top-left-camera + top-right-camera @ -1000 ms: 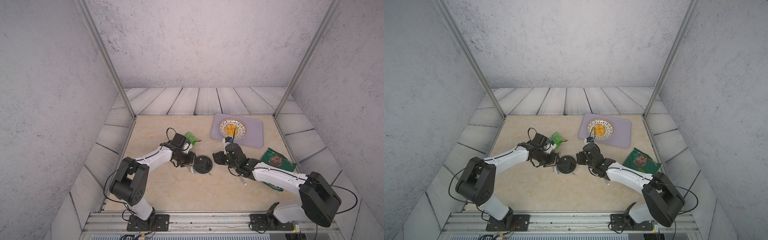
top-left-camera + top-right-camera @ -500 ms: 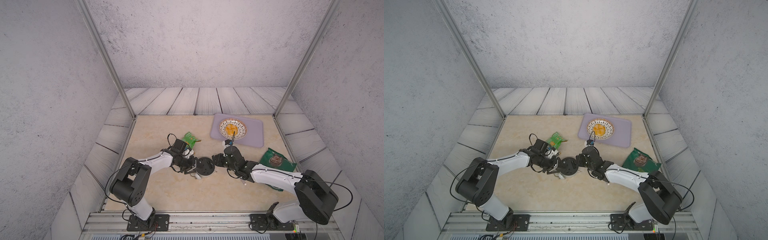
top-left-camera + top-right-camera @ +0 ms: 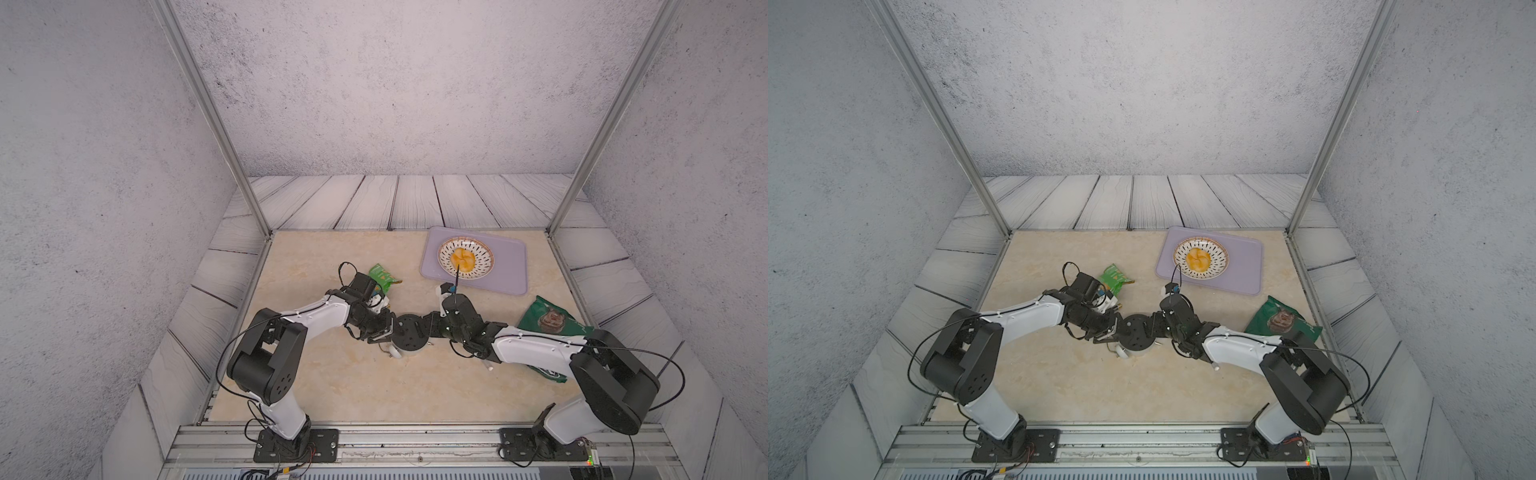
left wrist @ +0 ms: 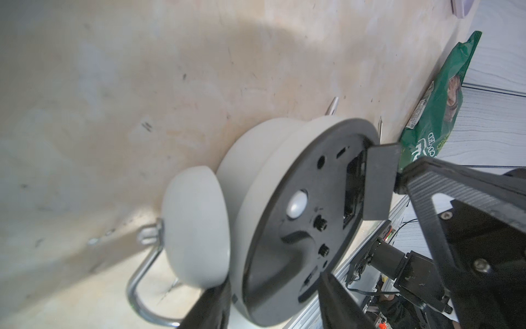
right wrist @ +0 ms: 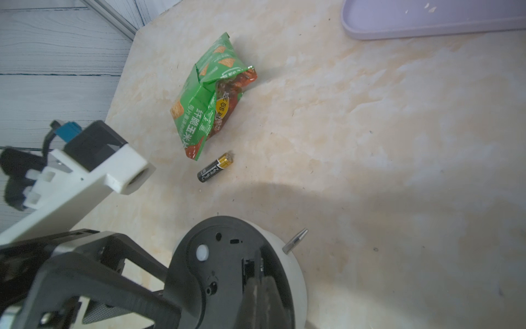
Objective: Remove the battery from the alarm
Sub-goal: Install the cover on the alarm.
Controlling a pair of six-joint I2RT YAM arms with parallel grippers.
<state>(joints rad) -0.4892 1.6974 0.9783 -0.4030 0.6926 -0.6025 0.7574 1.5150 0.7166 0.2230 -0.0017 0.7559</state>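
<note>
The round white twin-bell alarm clock (image 3: 409, 334) lies face-down on the beige worktop (image 3: 332, 386), black back up. The small black gold-ended battery (image 5: 215, 170) already lies on the worktop beside the green snack packet (image 5: 212, 94). The left gripper (image 4: 273, 307) has its fingers spread around the clock's rim; the right gripper (image 5: 260, 296), fingers pressed together, pokes the open compartment. Best to withdraw straight, without tipping the clock.

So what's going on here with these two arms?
Both arms are working on a twin-bell alarm clock lying face down on the table. The left pincer straddles its rim, and the shut right pincer presses at the open battery compartment. A battery already lies on the table beside a green snack bag.
</note>
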